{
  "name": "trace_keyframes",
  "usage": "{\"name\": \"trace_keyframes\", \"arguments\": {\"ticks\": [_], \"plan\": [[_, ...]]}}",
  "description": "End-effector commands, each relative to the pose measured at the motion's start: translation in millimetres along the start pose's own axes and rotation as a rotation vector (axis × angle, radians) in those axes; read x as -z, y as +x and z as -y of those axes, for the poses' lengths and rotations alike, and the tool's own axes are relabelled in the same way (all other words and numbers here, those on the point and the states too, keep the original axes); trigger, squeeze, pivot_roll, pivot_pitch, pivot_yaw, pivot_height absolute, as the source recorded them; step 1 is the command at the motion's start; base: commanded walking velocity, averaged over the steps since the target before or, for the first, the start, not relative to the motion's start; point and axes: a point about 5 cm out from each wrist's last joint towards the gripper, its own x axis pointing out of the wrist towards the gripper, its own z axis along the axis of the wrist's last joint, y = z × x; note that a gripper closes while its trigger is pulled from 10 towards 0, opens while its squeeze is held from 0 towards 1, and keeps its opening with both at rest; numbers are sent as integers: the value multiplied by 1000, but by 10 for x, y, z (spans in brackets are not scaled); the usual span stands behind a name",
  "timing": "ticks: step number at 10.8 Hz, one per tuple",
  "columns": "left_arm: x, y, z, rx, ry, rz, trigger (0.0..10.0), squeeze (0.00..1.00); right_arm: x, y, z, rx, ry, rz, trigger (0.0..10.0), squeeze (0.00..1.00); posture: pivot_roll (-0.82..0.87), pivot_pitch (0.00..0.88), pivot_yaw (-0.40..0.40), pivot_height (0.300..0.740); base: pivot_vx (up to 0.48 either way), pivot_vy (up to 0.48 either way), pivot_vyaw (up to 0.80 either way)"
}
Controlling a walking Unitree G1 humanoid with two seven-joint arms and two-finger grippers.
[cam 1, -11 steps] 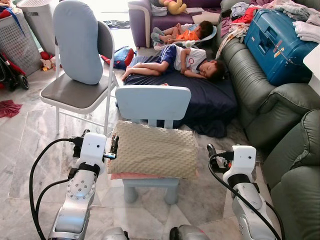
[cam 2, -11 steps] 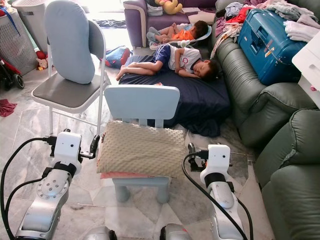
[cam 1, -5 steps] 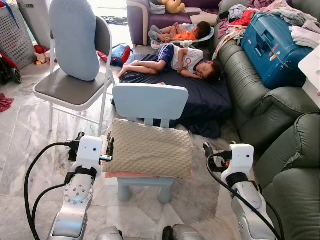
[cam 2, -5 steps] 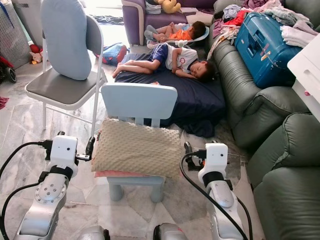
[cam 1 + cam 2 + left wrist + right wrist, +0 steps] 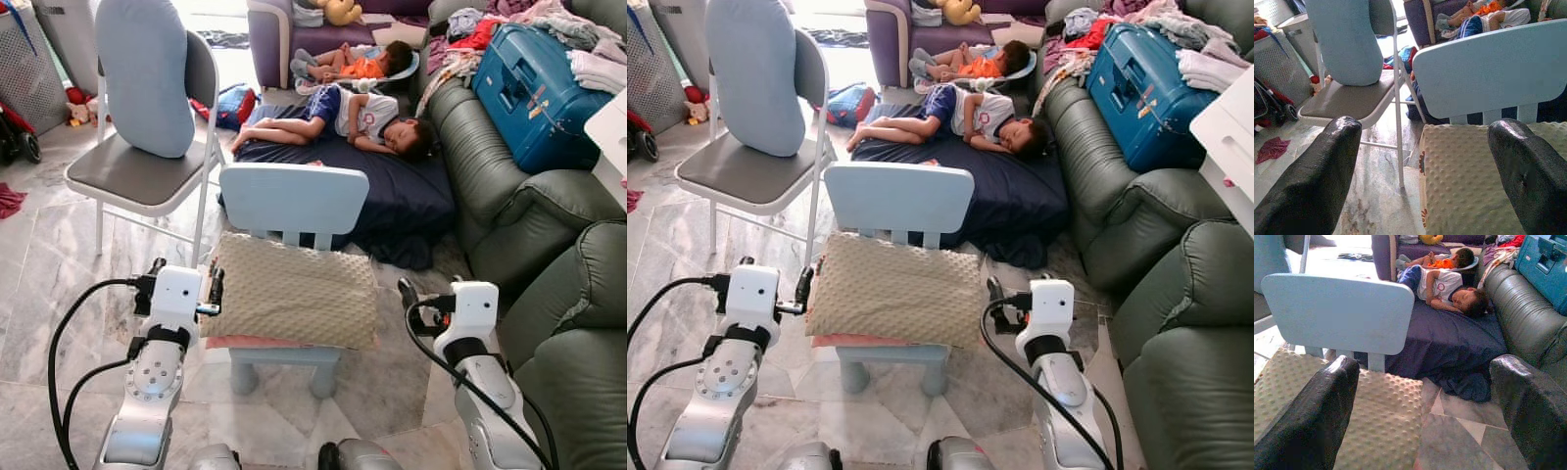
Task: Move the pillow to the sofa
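Observation:
A beige dotted pillow (image 5: pixel 289 291) lies flat on the seat of a small light-blue child's chair (image 5: pixel 294 199), on top of a pink layer. My left gripper (image 5: pixel 184 276) is open at the pillow's left edge, and in the left wrist view the pillow (image 5: pixel 1474 181) reaches in between its fingers (image 5: pixel 1327 166). My right gripper (image 5: pixel 1024 297) is open just off the pillow's right edge; the right wrist view has the pillow's corner (image 5: pixel 1381 416) between its fingers (image 5: pixel 1312 416). The green leather sofa (image 5: pixel 509 196) runs along the right.
A blue suitcase (image 5: pixel 534 83) and clothes lie on the sofa's far end. One person lies asleep on a dark blue mattress (image 5: pixel 411 196) behind the small chair, and another in a baby seat beyond it. A grey folding chair (image 5: pixel 137 176) holding a blue cushion (image 5: pixel 147 78) stands at the left.
The whole picture shifted a little as the camera moved a second ago. Both grippers stay at the pillow's two sides, and the pillow has not moved.

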Motion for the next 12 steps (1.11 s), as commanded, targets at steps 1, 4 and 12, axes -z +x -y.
{"name": "trace_keyframes", "arguments": {"ticks": [1, 4, 12], "plan": [[-1, 6, 9, -2, 1, 0, 10000, 0, -29, -7, 0, -5, 0, 12, 10000, 0, 18, 58, -62, 740, 0, 0, 0], [0, 9, 10, 0, 1, -1, 10000, 0, -20, -9, -13, -9, 6, 8, 10000, 0, 19, 60, -60, 740, 0, 0, 0], [-11, 27, -1, 1, 5, 2, 10000, 0, -6, -1, -38, -17, 18, 5, 10000, 0, 23, 61, -57, 620, 0, 0, 0]]}}
